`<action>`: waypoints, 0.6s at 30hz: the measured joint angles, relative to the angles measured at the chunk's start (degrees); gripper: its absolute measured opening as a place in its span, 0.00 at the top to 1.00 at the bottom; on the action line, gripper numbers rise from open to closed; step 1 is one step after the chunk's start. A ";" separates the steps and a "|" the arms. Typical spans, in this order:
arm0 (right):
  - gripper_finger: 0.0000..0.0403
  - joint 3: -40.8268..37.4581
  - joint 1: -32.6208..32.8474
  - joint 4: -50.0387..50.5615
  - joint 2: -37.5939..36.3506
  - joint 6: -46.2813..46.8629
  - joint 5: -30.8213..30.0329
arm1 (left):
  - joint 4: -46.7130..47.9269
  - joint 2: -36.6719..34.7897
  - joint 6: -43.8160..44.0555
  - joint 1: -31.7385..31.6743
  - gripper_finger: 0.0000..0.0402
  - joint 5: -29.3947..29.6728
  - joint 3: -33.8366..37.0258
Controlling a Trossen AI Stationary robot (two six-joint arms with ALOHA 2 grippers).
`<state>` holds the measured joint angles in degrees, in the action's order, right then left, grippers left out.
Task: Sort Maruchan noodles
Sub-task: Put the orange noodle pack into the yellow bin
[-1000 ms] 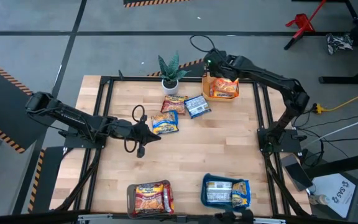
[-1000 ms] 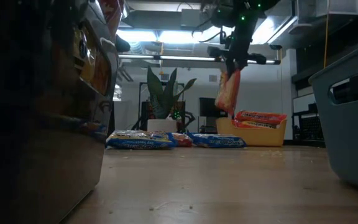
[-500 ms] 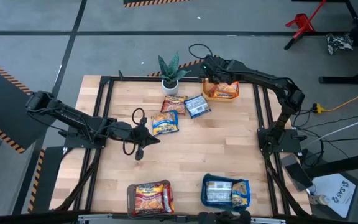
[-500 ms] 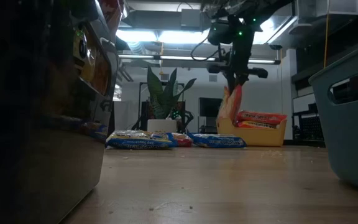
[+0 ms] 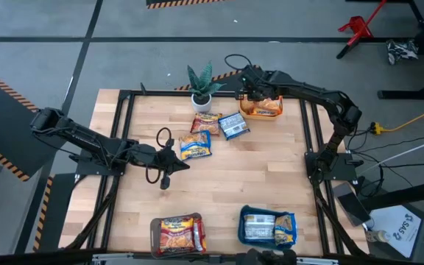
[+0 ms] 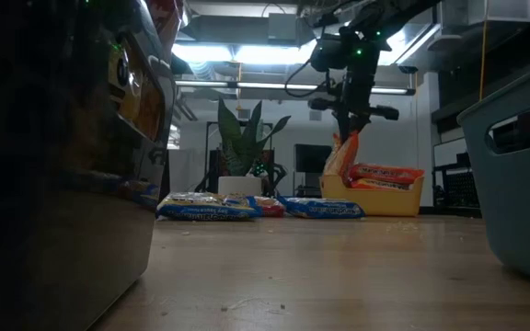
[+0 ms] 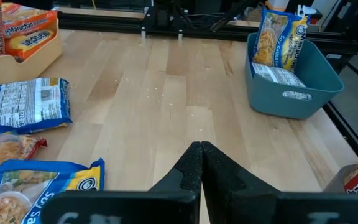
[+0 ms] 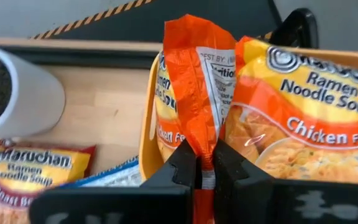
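Note:
My right gripper [image 5: 251, 87] is shut on an orange Maruchan packet [image 8: 197, 81] over the left end of the yellow tray [image 5: 265, 114] at the table's far edge. Another orange packet [image 8: 303, 118] lies in that tray. A red packet [image 5: 206, 121], a blue one [image 5: 232, 125] and a blue-and-yellow one [image 5: 196, 145] lie flat on the table by the plant. My left gripper [image 5: 172, 161] is shut and empty, well above the table's left middle; its closed fingertips show in the left wrist view [image 7: 201, 155]. My right gripper pinches the orange packet's upper end [image 8: 202, 146] between its two fingers. The fingers come from above, pointing down. The packet hangs upright below them [image 6: 346, 156], creased along its length, with its lower end behind the yellow tray's wall [image 6: 375, 200].
A potted plant [image 5: 202, 88] stands at the far edge, left of the yellow tray. A brown tray [image 5: 177, 234] with red packets and a teal tray [image 5: 267, 226] with blue packets stand at the near edge. Bare wood lies between them and the loose packets.
My right gripper has gone down toward the yellow tray with the orange packet still hanging from it. The packet's lower end has sunk behind the tray's wall.

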<state>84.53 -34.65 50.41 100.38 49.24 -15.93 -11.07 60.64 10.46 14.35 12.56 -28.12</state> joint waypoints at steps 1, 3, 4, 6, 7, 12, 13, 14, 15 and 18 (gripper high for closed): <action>0.97 0.03 -0.08 0.18 0.00 -0.17 1.02 | 0.00 0.00 0.00 0.00 1.00 0.00 0.00; 0.97 0.04 -0.67 0.80 0.00 -1.09 3.31 | 0.00 0.00 0.00 -0.02 1.00 0.02 0.00; 0.97 0.04 -0.73 1.00 0.00 -1.55 4.33 | 0.00 0.00 -0.02 -0.02 1.00 0.02 0.00; 0.97 0.04 -1.22 0.73 0.00 -1.73 5.53 | 0.00 0.00 -0.02 -0.02 1.00 0.02 0.00; 0.97 0.04 -1.44 0.71 0.00 -1.76 5.67 | 0.00 0.00 -0.02 -0.02 1.00 0.02 0.00; 0.97 0.04 -2.24 -1.02 0.00 -1.66 5.55 | 0.00 0.00 -0.02 -0.02 1.00 0.07 0.00; 0.97 0.04 -2.33 -1.32 0.00 -1.64 5.33 | 0.00 0.00 -0.02 -0.02 1.00 0.07 0.00; 0.97 0.04 -2.64 -1.44 0.00 -1.64 5.00 | 0.00 0.00 -0.03 -0.02 1.00 0.11 0.00; 0.97 0.04 -2.66 -1.55 0.00 -1.62 4.87 | 0.00 0.00 -0.09 -0.02 1.00 0.36 0.00; 0.97 0.04 -2.96 -2.58 0.15 -1.58 3.72 | 0.00 0.00 -0.37 -0.02 1.00 1.16 0.00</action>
<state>84.58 -37.60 47.83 100.53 47.65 -12.21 -11.07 60.64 10.09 14.33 13.72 -28.12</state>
